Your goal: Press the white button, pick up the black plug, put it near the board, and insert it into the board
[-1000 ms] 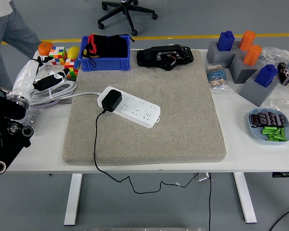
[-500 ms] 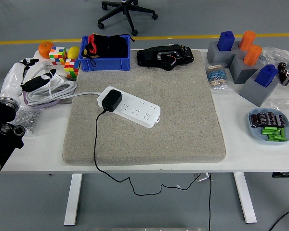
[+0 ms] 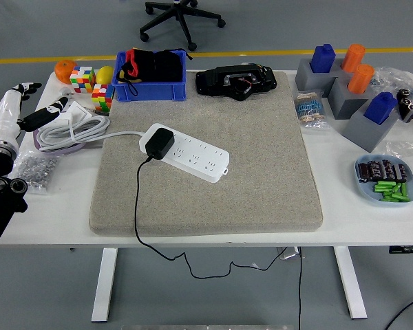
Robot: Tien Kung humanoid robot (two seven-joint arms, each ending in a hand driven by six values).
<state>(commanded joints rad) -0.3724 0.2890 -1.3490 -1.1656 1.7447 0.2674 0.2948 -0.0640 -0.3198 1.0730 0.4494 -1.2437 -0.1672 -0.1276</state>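
Observation:
A white power strip [image 3: 193, 155] lies slanted on the grey mat [image 3: 261, 172]. The black plug [image 3: 158, 142] sits in the strip's left end, and its black cord runs down over the mat's front edge. I cannot make out a white button on the strip. My left hand [image 3: 34, 102], white with dark fingertips, hangs at the table's left edge beside the coiled white cable [image 3: 72, 129]. Its fingers are spread and hold nothing. It is well to the left of the plug. My right arm does not show.
A blue bin [image 3: 150, 88] with black and red items and a black device [image 3: 235, 81] stand at the back. Colour cubes [image 3: 89, 84] and an orange [image 3: 64, 69] are back left. Grey holders with blue and orange blocks [image 3: 347, 82] and a blue dish [image 3: 385, 182] are on the right.
My left arm has drawn back to the left, away from the mat, with its hand now at the table's edge. The person at the top left has gone from view.

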